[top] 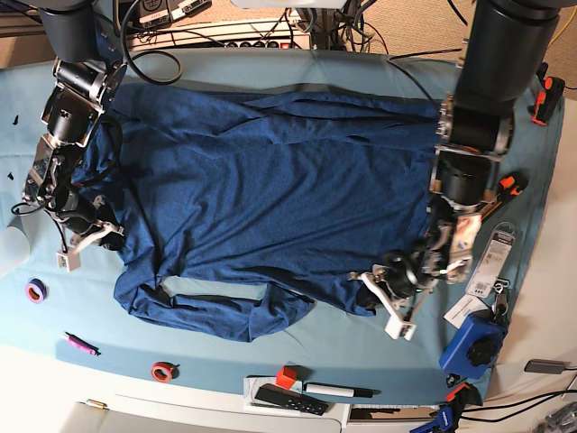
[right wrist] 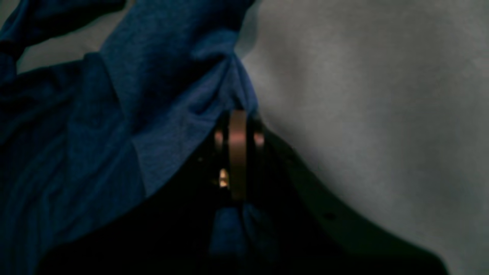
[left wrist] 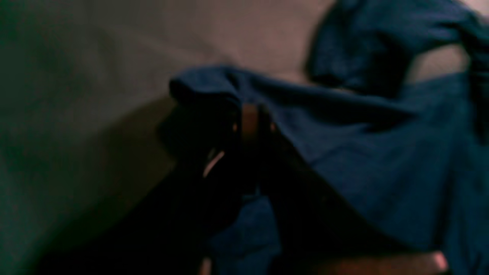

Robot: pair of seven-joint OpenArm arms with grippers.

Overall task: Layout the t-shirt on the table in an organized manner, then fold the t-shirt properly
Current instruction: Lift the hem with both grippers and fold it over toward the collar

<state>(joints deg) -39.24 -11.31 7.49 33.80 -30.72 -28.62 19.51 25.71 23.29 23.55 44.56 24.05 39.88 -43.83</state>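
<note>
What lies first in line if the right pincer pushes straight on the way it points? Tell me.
The right pincer is shut on a bunched fold of the t-shirt, so that fabric comes first. Past it lies the cloth-covered table, though depth is hard to judge in the wrist view.

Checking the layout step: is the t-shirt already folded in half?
No, the t-shirt lies spread wide across the table, with its near and far edges and left side bunched and wrinkled.
</note>
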